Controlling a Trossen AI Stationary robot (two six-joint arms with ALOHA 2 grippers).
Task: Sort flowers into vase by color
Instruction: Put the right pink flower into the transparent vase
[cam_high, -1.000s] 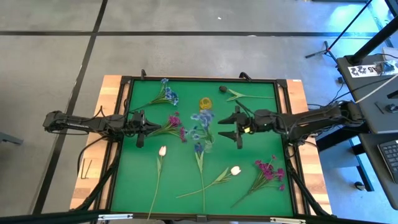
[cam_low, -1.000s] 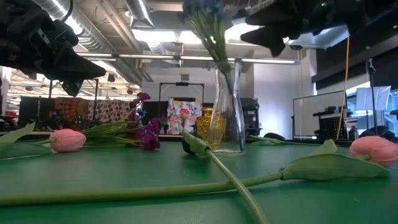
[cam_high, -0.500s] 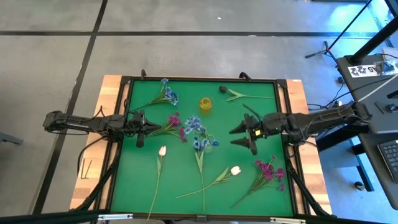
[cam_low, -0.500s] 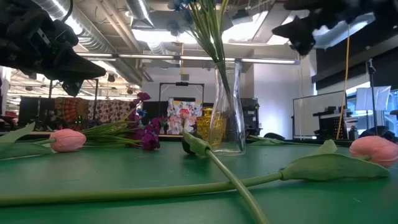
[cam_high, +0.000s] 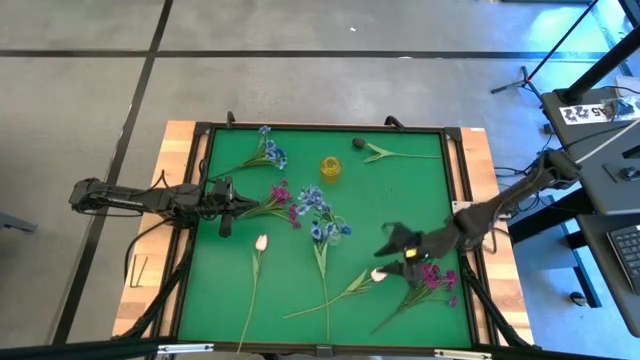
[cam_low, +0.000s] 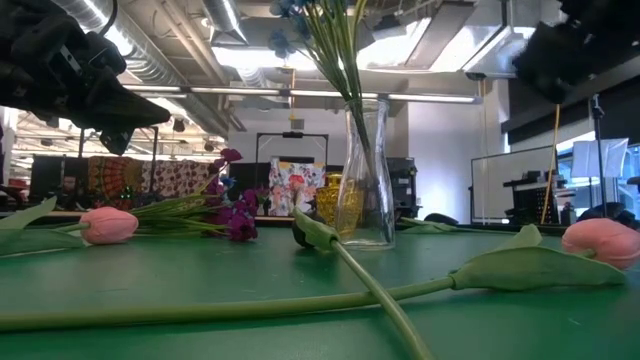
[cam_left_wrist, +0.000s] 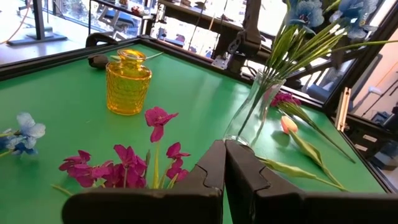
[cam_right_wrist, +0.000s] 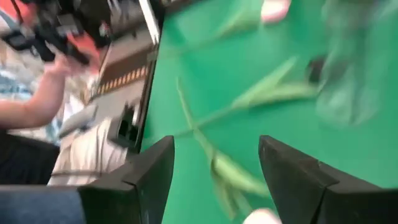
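A clear glass vase (cam_low: 365, 180) stands mid-table and holds blue blossom sprays (cam_high: 320, 215). My left gripper (cam_high: 228, 208) is shut and hovers just left of a magenta spray (cam_high: 280, 197) that lies on the mat; it also shows ahead of the fingers in the left wrist view (cam_left_wrist: 134, 163). My right gripper (cam_high: 388, 250) is open above the near right part of the mat. It is well above a white-pink tulip bud (cam_high: 379, 273) and beside a second magenta spray (cam_high: 432, 275). Its fingers (cam_right_wrist: 149, 168) stand wide apart.
A yellow glass vase (cam_high: 331, 167) stands behind the clear one. Lying on the mat are a blue spray (cam_high: 268, 152), a dark tulip (cam_high: 358, 143) at the far edge and another white-pink tulip (cam_high: 261, 242). A person sits beyond the table's edge (cam_right_wrist: 37, 93).
My right gripper has pulled away from the clear vase toward the table's right edge. It then swung toward the near edge and down, over the tulip bud and magenta spray. The blue sprays stay in the vase and have leaned toward the near side.
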